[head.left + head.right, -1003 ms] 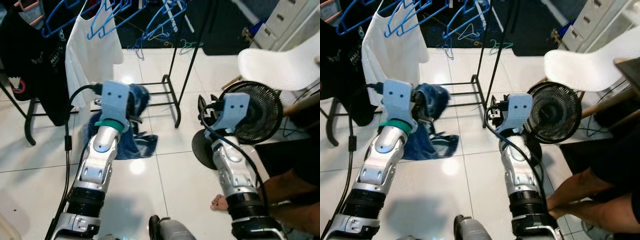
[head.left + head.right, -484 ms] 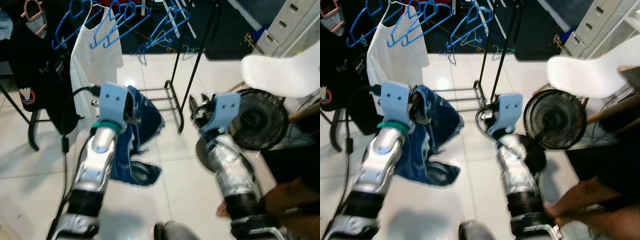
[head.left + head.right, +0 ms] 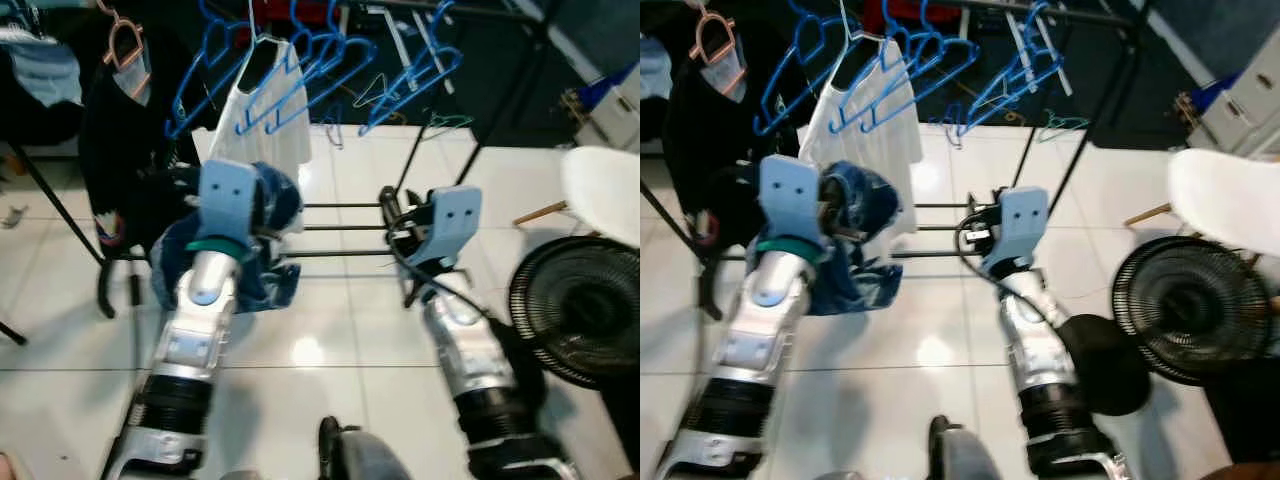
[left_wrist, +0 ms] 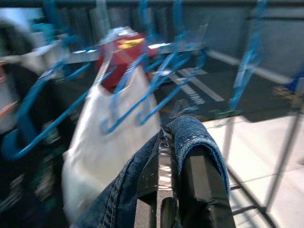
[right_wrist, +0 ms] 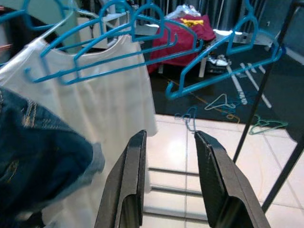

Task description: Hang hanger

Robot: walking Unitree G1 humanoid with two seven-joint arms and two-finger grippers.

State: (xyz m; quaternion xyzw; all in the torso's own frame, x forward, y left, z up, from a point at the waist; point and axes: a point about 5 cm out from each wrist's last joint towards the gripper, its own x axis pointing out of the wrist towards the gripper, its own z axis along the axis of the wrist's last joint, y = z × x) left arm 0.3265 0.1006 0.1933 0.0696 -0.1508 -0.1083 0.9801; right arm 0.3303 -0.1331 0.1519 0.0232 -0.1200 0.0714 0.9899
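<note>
- Blue hangers (image 3: 300,60) hang in a bunch on the dark rack rail (image 3: 1040,12) at the top of the head views. No hanger is in either gripper.
- Left gripper (image 4: 173,166) has its fingers clamped together on a fold of blue jeans (image 3: 265,215). The denim drapes over the fingertips and bunches round the wrist.
- Vs 1 s ago: jeans were already hanging from the left gripper; now they're still held at about the same height, just in front of the white shirt (image 3: 265,105) on its hanger.
- Whole picture has shifted too, so the camera tilted up or the robot straightened. Rail and hangers sit fuller in frame now. That's the view moving, not the rack.
- Right gripper (image 5: 168,190) has fingers apart, nothing between them, pointing toward the empty blue hangers and the rack's upright post (image 5: 280,104).
- Right arm sat by the black fan (image 3: 580,310) before; now it's moved toward the rack and well apart from the fan.
- Judgement: pickup seems done and the approach to the rail is under way. Probably the free right gripper needs to take an empty hanger next; the garment isn't on any hanger yet.
- Other bits: black garment (image 3: 115,160) on the rack at robot's left, spare hangers on the floor (image 5: 266,124) behind the rack, white chair (image 3: 1230,195) at right.
</note>
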